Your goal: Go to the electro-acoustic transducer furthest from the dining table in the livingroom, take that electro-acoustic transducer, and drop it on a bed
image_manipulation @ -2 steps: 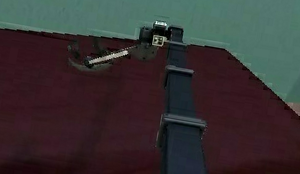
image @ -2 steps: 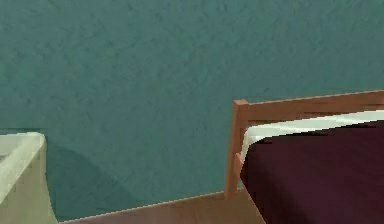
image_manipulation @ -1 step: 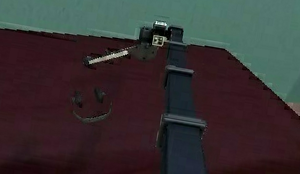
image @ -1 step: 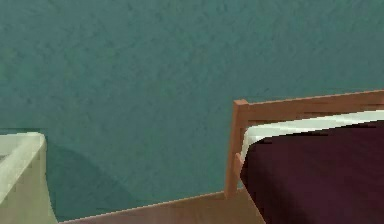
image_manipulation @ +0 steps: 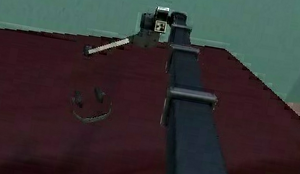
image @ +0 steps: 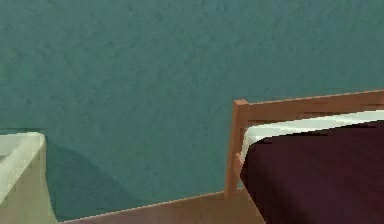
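1. Teal painted wall point(image: 150, 80) backs the forward view. At its far left stands a cream padded piece of furniture point(image: 18, 170), and a strip of reddish-brown wooden floor point(image: 170, 212) runs along the bottom beside it.
2. At the right of that view is a bed with an orange-brown wooden frame, a white sheet and a dark maroon cover point(image: 320, 175), near the robot.
3. In the arm side view the maroon cover spreads across most of the picture. Left of the middle, a small dark curved thing with two little knobs point(image_manipulation: 91, 106) lies flat on it. It is nearer than the fingers and apart from them. It is too small to name for certain, but I judge it may be the electro-acoustic transducer.
4. Farther off, the two-finger gripper point(image_manipulation: 95, 50) points left above the far part of the cover. It sits at the end of the dark square-barred arm point(image_manipulation: 189, 112), which comes up from the bottom edge just right of the middle. I cannot tell whether the pincer is spread or pressed together, or whether it holds anything.
5. The robot is at the bed with its arm out over it, so I judge the fetching and carrying done. If the curved thing is the transducer, the drop is made too. If not, the release is left.
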Controlling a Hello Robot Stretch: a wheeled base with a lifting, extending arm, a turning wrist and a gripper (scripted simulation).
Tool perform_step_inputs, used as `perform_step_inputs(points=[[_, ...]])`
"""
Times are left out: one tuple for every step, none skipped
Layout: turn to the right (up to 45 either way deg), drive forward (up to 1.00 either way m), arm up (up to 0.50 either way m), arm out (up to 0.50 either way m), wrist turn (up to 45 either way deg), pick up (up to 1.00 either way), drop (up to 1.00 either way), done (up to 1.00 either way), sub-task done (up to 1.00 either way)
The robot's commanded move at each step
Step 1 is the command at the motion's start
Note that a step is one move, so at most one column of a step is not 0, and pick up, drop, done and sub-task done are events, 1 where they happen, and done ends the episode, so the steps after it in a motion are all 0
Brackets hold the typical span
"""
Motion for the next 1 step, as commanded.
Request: perform_step_inputs(points=[[0.0,0.00,0.00,-0.08,0.0,0.00,0.00,0.00,0.00]])
